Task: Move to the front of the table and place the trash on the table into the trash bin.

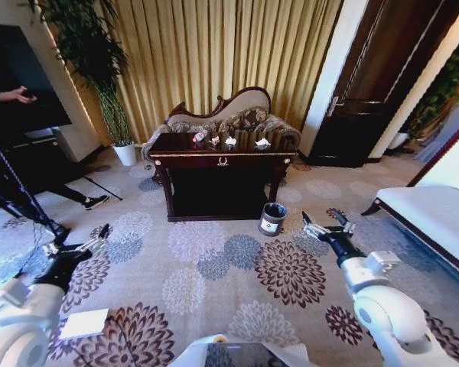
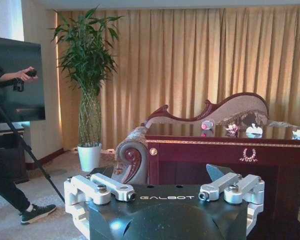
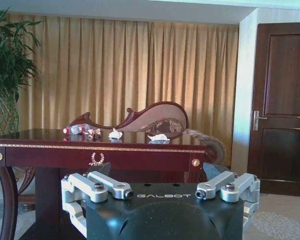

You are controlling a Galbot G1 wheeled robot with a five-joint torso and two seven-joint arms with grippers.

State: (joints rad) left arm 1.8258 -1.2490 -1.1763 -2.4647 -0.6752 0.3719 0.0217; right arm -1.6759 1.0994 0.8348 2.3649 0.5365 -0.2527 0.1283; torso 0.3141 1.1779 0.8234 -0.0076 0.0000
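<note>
four pieces of trash sit along the top of the large dark glossy reddish-brown wooden table [image 1: 223, 157]: a small plastic bottle with red label and white cap [image 1: 199, 138] and three crumpled paper wads [image 1: 262, 143]. the small round dark-brown trash bin [image 1: 272, 219] stands on the carpet by the table's right front leg. left gripper [image 1: 99, 234] and right gripper [image 1: 327, 226] point forward above table height, well short of the table, fingers apart, holding nothing. judgement: bottle light, smooth, best pinched mid-body; wads soft, compressible anywhere.
</note>
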